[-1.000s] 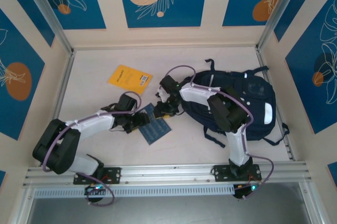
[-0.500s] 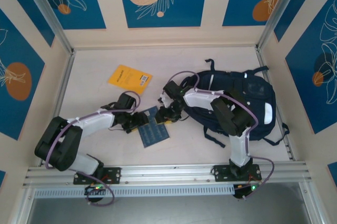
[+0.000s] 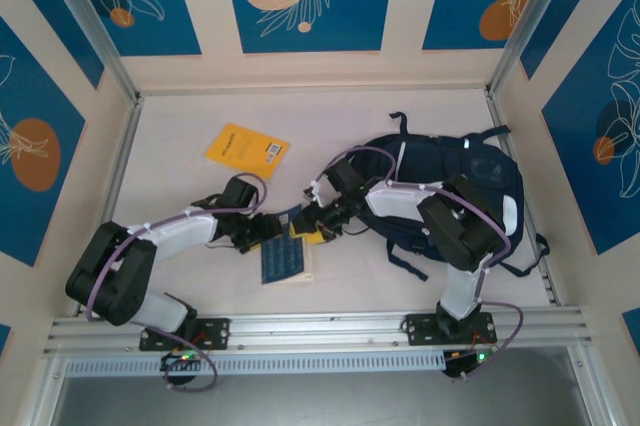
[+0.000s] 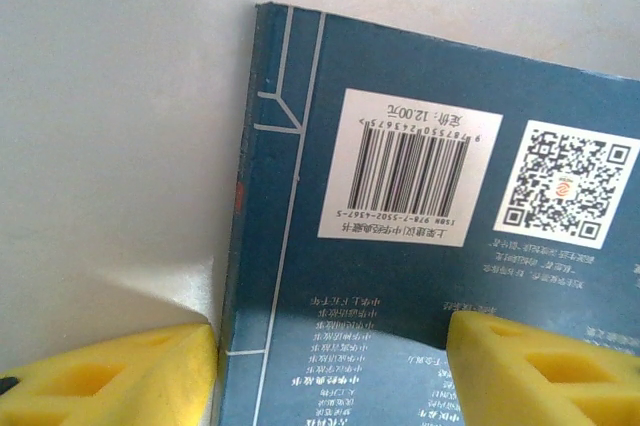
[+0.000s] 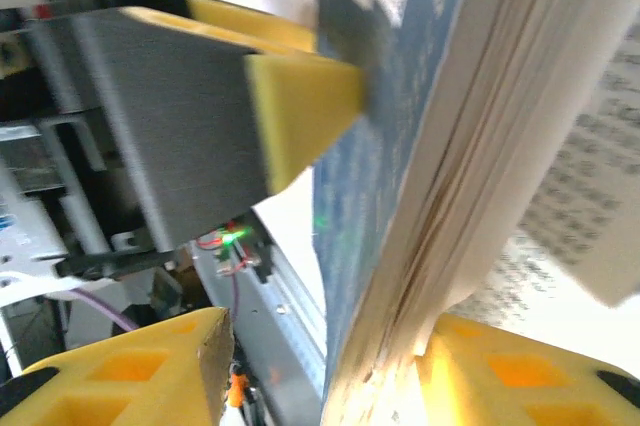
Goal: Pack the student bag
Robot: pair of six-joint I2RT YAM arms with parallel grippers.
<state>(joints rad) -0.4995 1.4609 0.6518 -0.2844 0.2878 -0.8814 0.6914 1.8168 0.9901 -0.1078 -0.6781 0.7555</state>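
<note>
Book has tilted up left of the bag. Left tool and right tool straddle its edges, jaws apart.

The book lies on the table, left of the student bag.

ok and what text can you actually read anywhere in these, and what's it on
"ISBN 978-7-5502-4367-5": white barcode label on the blue book, upside down in the left wrist view
"9 787550 243675": same label, along the bars
"定价: 12.00元": same label
QR code beside the label: no words
Small white Chinese lines on the cover: too small to read
Yellow book: print too small to read
</note>
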